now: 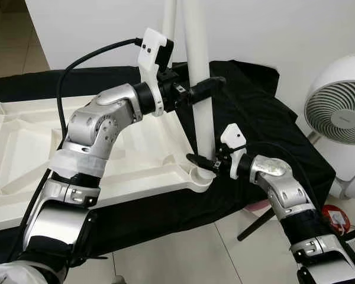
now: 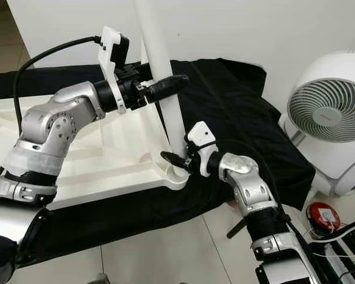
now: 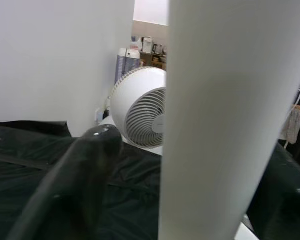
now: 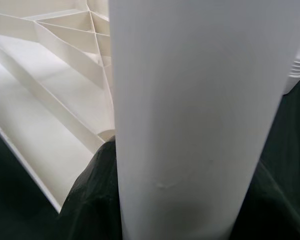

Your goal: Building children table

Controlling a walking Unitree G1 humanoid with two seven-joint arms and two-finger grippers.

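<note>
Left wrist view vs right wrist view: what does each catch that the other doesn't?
Left wrist view alone: the white fan standing past the black cloth, a white wall, and a cluttered shelf far behind.

Right wrist view alone: the ribbed underside of the white tabletop, seen from low beside the leg's base.

Both: the white table leg up close and upright, with dark fingers on either side of it. From the head, the left gripper holds it higher up and the right gripper near the corner socket.
</note>
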